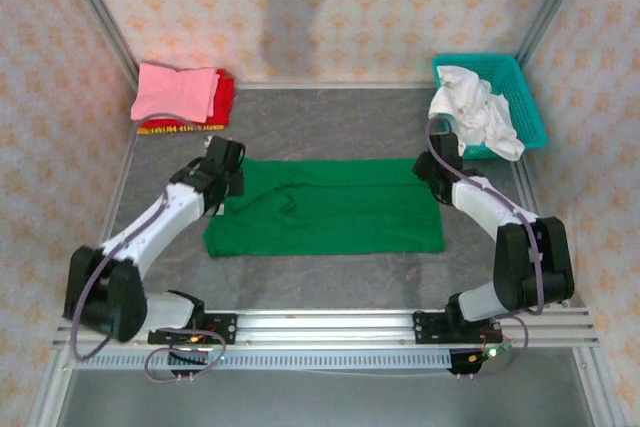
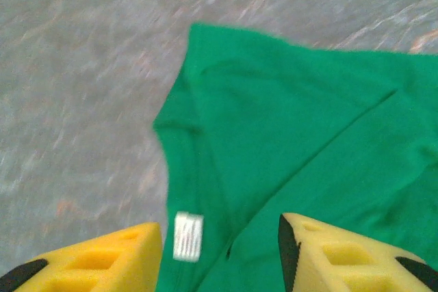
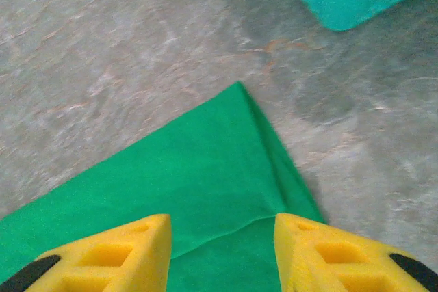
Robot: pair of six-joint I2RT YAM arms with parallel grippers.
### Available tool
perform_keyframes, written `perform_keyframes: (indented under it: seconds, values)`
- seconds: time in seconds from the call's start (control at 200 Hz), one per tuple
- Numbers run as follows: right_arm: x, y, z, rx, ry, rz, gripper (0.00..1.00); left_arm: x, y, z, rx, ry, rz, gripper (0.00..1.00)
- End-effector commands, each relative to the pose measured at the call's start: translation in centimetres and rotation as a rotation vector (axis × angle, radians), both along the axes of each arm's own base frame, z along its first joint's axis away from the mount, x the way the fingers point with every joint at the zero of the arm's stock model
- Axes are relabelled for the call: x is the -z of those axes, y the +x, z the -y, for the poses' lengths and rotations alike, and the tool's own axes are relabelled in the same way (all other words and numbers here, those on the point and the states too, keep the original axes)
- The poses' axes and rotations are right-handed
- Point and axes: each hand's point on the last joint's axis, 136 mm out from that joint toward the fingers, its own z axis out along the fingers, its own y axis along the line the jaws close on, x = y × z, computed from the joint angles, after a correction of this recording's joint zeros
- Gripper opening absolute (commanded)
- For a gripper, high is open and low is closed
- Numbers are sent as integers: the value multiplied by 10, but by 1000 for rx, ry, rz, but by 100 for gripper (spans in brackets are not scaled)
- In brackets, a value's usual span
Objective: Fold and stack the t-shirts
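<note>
The green t-shirt (image 1: pixel 325 207) lies folded flat on the table (image 1: pixel 330 122), between the arms. A white label (image 2: pixel 187 236) inside its collar is too blurred to read. The left gripper (image 2: pixel 219 230) and right gripper (image 3: pixel 222 223) stand over its far corners, jaws apart, holding nothing. A pink t-shirt (image 1: pixel 175 90) tops the far-left stack, mostly hiding the shirts beneath.

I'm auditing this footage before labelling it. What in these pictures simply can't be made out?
Top view: the pink shirt covers the red shirt and yellow-orange shirt; only their edges show.
Top view: the white cloth hides whatever lies under it in the basket.
Left wrist view: blur makes the label on the green t-shirt unreadable.
Right wrist view: the frame's top edge cuts off most of the basket.
</note>
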Motion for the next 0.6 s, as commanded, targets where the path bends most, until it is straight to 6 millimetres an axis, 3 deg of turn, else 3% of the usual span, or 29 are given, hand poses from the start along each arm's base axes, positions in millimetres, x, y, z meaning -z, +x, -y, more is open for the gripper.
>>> perform_keyframes:
  seconds: [0.0,0.16,0.255,0.45,0.596]
  values:
    - [-11,14,-32,-117,19,92,44,3,37,21,94,-9,-18,57]
    - [-7,2,-82,-293,20,173,45,35,74,24,71,-42,-124,60]
    - [-2,-8,-96,-323,39,206,46,53,85,25,52,-94,-175,61]
    - [14,-23,-103,-328,117,204,47,76,78,38,81,-133,-249,64]
    - [20,-19,-101,-302,120,187,48,95,65,41,81,-160,-281,63]
